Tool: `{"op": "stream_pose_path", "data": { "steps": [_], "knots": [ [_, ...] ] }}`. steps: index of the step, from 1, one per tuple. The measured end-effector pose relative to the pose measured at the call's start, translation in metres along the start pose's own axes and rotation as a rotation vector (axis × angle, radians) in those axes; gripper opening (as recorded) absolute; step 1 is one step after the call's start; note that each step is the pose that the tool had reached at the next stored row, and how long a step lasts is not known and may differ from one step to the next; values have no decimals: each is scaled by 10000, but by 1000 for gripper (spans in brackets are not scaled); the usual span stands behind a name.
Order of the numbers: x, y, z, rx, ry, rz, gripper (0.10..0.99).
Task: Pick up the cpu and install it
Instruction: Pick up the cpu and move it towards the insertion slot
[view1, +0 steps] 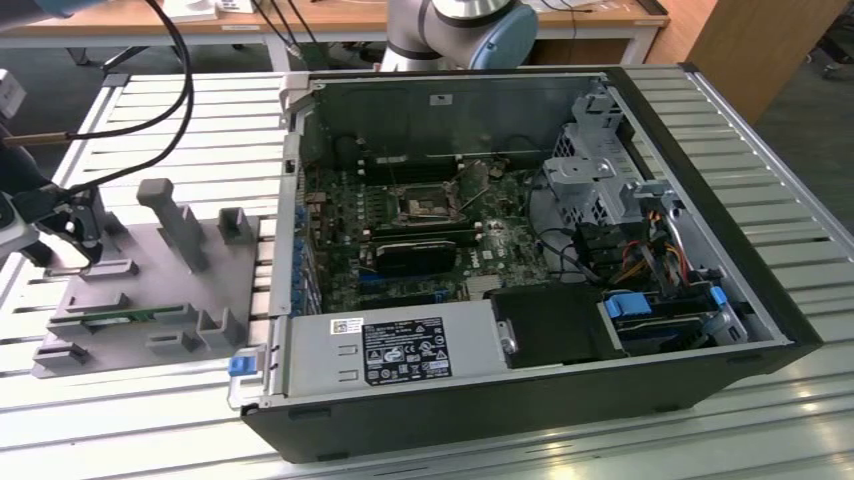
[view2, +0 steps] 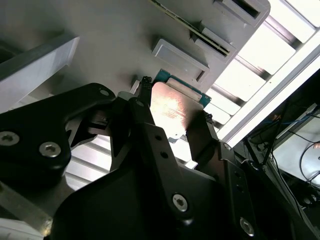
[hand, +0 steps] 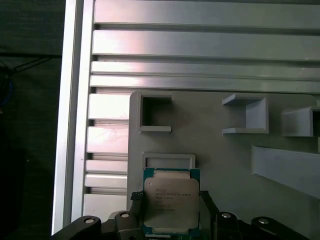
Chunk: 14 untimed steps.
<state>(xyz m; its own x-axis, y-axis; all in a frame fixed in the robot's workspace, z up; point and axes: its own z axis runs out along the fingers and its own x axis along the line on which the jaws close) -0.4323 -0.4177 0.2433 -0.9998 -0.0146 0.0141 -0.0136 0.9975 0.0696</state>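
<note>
The cpu (hand: 170, 200) is a flat square chip with a shiny metal top and a green rim. It sits between the black fingers of my gripper (hand: 171, 202) over the grey holder plate (hand: 220, 165). One finger (hand: 136, 199) meets each of two opposite edges, so the gripper is shut on it. In the second wrist view the cpu (view2: 172, 107) gleams between the same fingers (view2: 142, 102). In the exterior view my gripper (view1: 67, 250) hangs over the holder plate (view1: 147, 290) at the exterior view's left, apart from the motherboard socket (view1: 424, 207) inside the open computer case (view1: 534, 400).
The holder plate carries upright grey posts (view1: 174, 220) and a thin green memory stick (view1: 134, 315). The case's metal walls, drive cage (view1: 594, 160) and cable bundle (view1: 641, 250) surround the motherboard. Everything rests on a slatted aluminium table (view1: 787, 200).
</note>
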Motion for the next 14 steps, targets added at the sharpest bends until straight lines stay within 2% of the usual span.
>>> {"op": "stream_pose_path", "data": {
  "steps": [14],
  "knots": [
    [1, 3, -36, 2, 5, 0, 533]
  ]
}}
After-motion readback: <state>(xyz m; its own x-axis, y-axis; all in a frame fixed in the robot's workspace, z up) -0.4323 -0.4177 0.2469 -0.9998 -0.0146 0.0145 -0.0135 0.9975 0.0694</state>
